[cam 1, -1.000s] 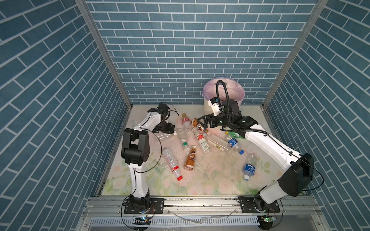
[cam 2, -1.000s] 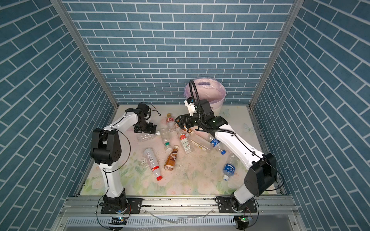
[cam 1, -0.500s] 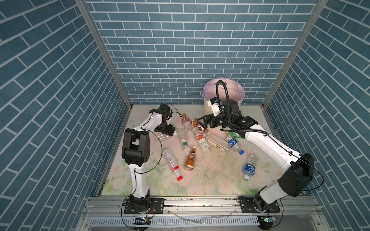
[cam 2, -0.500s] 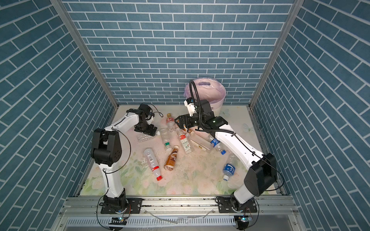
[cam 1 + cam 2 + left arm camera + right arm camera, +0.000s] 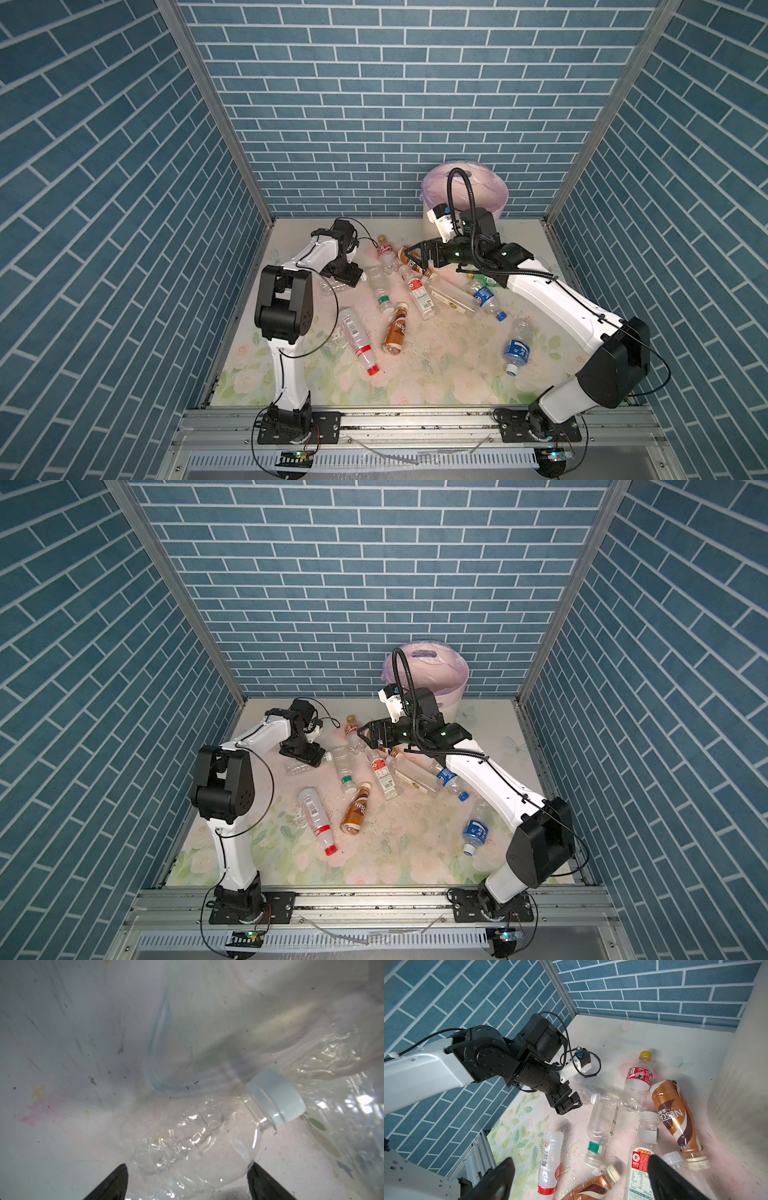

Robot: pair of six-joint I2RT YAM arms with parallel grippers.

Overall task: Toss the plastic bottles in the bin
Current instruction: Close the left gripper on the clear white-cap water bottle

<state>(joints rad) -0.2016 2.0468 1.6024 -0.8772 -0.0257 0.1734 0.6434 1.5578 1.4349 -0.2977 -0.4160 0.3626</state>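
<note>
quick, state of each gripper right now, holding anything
left gripper: open, jaws either side of the crumpled clear bottle, not clearly gripping it
right gripper: open, holding nothing

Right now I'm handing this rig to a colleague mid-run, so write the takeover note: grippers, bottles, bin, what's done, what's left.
Left gripper: open, jaws either side of a crumpled clear bottle; no firm grip seen.
Right gripper: open, empty, above the bottle cluster beside the bin.
Bottles: all visible ones lie on the table; none shows inside the bin.
Done: nothing evident.
Left: grasp, carry and drop each bottle into the bin.
</note>
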